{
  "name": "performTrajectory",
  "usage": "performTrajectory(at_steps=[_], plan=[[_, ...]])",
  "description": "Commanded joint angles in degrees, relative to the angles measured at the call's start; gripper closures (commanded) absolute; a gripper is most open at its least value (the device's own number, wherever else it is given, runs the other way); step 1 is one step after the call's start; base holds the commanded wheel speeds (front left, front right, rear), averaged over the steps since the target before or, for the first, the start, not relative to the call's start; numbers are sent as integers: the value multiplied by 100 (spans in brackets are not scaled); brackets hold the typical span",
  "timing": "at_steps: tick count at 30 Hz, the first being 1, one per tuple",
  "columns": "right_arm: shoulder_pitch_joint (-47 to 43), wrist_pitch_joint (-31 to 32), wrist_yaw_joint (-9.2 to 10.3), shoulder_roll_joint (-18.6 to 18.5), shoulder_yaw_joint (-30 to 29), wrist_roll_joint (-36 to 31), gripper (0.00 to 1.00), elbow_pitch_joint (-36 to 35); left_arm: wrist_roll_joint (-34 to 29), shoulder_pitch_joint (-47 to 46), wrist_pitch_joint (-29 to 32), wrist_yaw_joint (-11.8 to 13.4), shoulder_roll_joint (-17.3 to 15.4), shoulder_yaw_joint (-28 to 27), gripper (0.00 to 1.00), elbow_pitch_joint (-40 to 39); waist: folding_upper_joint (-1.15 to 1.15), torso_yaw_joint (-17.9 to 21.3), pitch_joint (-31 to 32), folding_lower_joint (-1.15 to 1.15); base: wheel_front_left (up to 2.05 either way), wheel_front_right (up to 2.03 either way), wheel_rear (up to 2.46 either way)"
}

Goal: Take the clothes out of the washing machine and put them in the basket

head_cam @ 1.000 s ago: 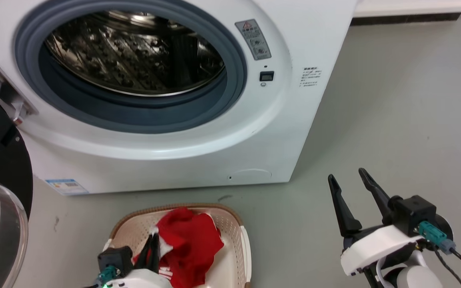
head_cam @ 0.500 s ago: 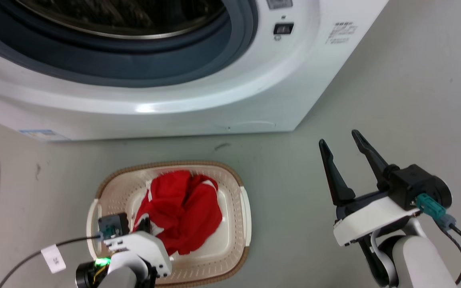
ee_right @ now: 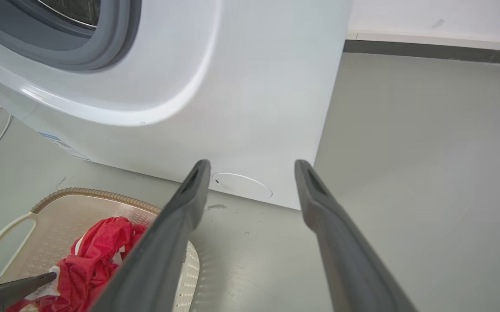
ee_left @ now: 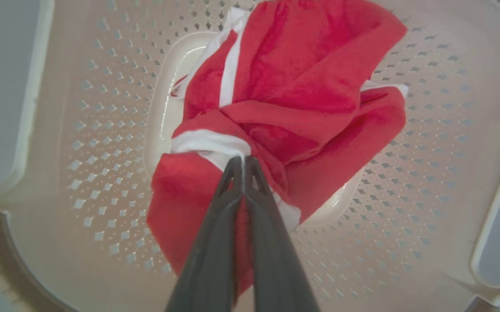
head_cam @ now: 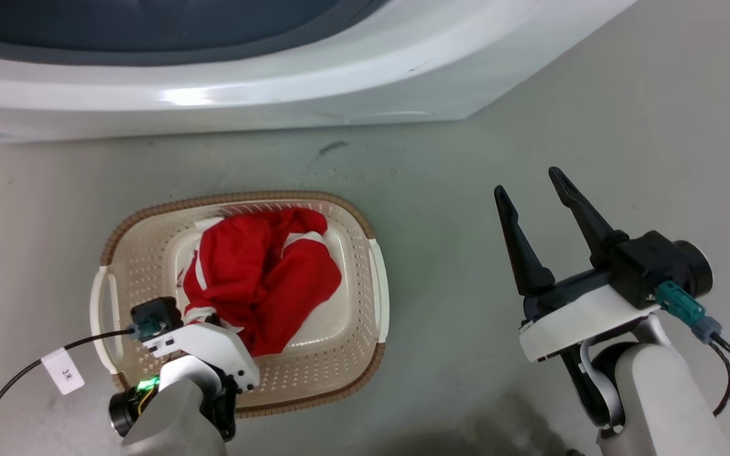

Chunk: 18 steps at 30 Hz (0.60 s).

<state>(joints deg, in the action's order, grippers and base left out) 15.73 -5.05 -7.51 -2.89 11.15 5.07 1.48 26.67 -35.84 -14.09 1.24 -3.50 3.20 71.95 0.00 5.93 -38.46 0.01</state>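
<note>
1. Inside the basket (head_cam: 245, 197), on its bottom: the clothes (head_cam: 257, 278), crumpled into one red heap with white stripes and a white band. No telling how many garments in that heap.
2. Of the heap's lie: stretched loosely from the basket's near left corner, by the left gripper (ee_left: 242, 162), toward the far rim facing the washing machine (head_cam: 276, 95). No sharper long axis than that.
3. Of the basket: stands on the grey floor (head_cam: 453, 190) in front of the machine, near it but not touching. Opening upward, long axis across the head view from left to right, roughly parallel to the machine's front.
4. Counted: one basket with two side handles (head_cam: 104, 316), one washing machine, two grippers.
5. Of the left gripper: points down into the basket, jaws pressed together on the white band and red cloth at the heap's near edge.
6. Of the right gripper (head_cam: 527, 180): hangs over bare floor to the right of the basket, well apart from it. Jaws spread wide with nothing between them, fingers pointing toward the machine's lower right corner.
</note>
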Motion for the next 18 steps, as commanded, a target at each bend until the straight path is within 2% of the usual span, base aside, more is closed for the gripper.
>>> performTrajectory(at_steps=[1, 4, 6, 7, 14, 18], plan=[[125, -47, 4, 3, 26, 9, 0, -4, 73, -87, 37, 48, -48, -72, 100, 50, 0, 61, -199, -1, 0, 0, 0], [192, -80, 4, 1, 70, 28, 0, 74, 106, -124, 102, 63, -90, -82, 100, 108, 0, 108, -247, -1, 0, 0, 0], [210, -116, 4, 2, 62, 47, 0, 147, 149, -96, 100, 65, -111, -98, 54, 134, 0, 127, -189, -1, 0, 0, 0], [217, -144, 4, 3, 54, 54, 0, 189, 152, -62, 94, 59, -126, -92, 0, 143, 0, 134, -123, -1, 0, 0, 0], [-12, -283, 4, 2, 13, 113, 0, 554, 192, 251, -36, -43, -170, -88, 0, 167, 0, 93, 763, -1, 0, 0, 0], [-260, -247, 4, 1, -113, 80, 0, 690, 95, 453, -110, -119, -207, -63, 0, -69, 0, 48, 1388, -1, 0, 0, 0]])
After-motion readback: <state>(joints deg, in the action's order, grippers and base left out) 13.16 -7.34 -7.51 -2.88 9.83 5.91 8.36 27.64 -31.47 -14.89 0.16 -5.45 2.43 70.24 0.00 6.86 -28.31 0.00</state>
